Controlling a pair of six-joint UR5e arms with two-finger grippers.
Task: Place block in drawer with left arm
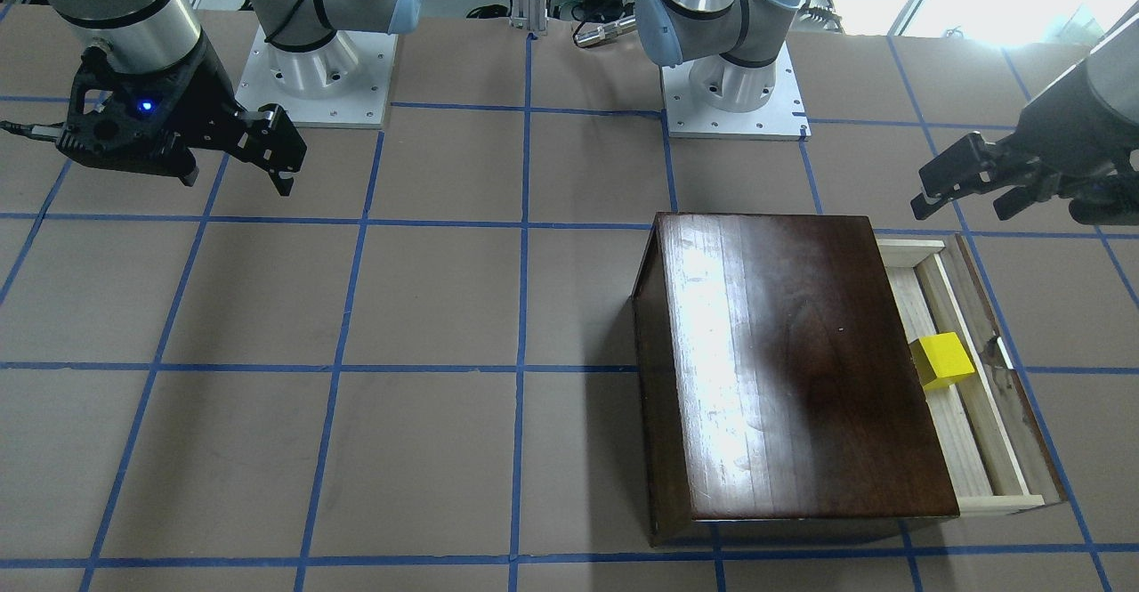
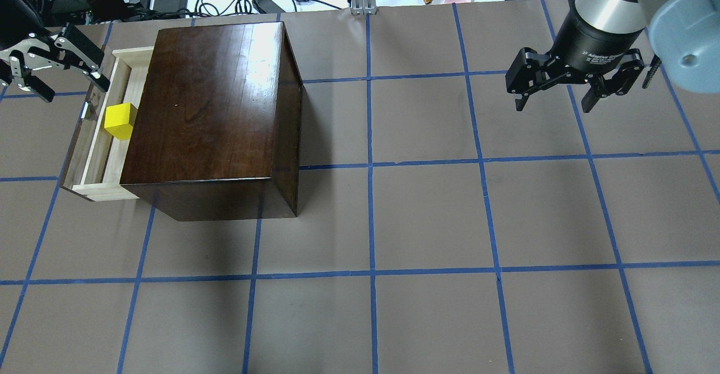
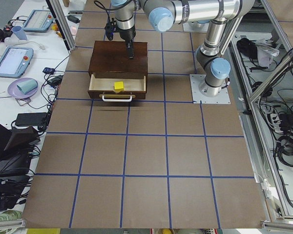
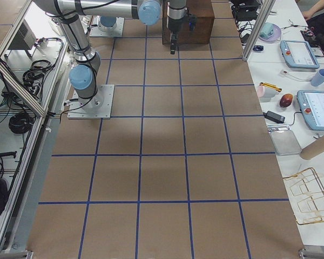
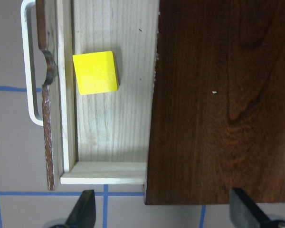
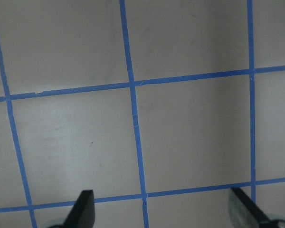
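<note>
The block (image 2: 120,121) lies inside the open drawer (image 2: 104,157), which juts from the dark wooden box (image 2: 208,98) at the upper left of the overhead view. The left tool (image 2: 77,93) hangs in that frame's top left corner, above the drawer's far end, its fingers spread apart and holding nothing; the block sits lower in the frame, well clear of it

The left wrist view looks straight down and adds detail: the block rests flat on the pale drawer floor, just beside the front wall and apart from the box's edge, with a white handle (image 5: 28,95) looped on the dark front panel. Both fingertips show at that frame's bottom edge, wide apart

The right tool (image 2: 553,108), at the overhead frame's upper right, is also spread and empty; its wrist view shows only taped surface

The bench (image 2: 427,216) is brown, marked into squares by blue tape (image 2: 370,166). Cables and power bricks crowd its top edge in the overhead frame, and the side views show neighbouring tables with tablets and cups
</note>
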